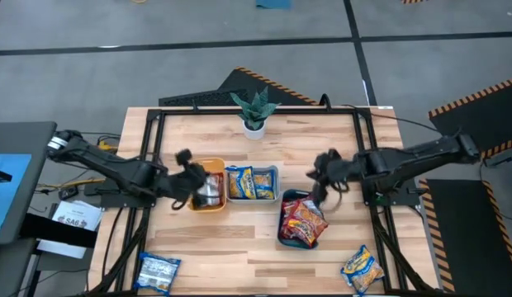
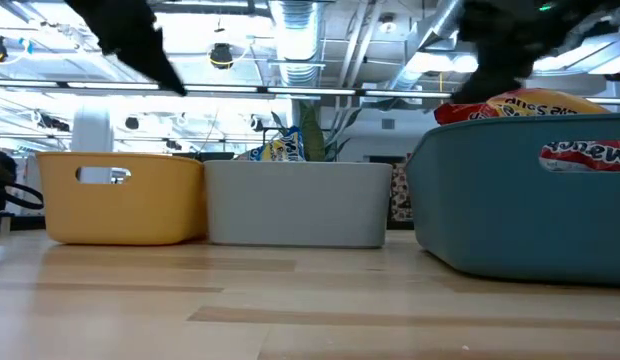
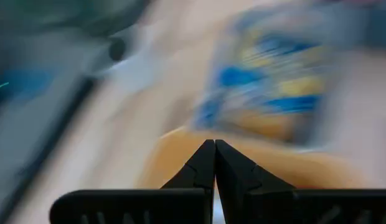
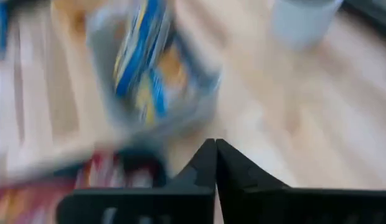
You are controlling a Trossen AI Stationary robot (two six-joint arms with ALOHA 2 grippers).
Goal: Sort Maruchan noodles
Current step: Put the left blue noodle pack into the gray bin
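At centre frame, the left pincer point(image 1: 192, 176) hovers over the orange tray point(image 1: 208, 205), fingers pressed together and empty. The right pincer point(image 1: 320, 180), likewise closed, hangs just above the teal tray point(image 1: 284, 233) of orange-red packets point(image 1: 303, 221).

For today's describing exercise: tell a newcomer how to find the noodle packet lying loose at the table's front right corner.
Start at the wooden table and find the teal tray under the right gripper. Towards the front right corner lies a loose noodle packet. It is yellow and blue, unlike the silver one at the front left.
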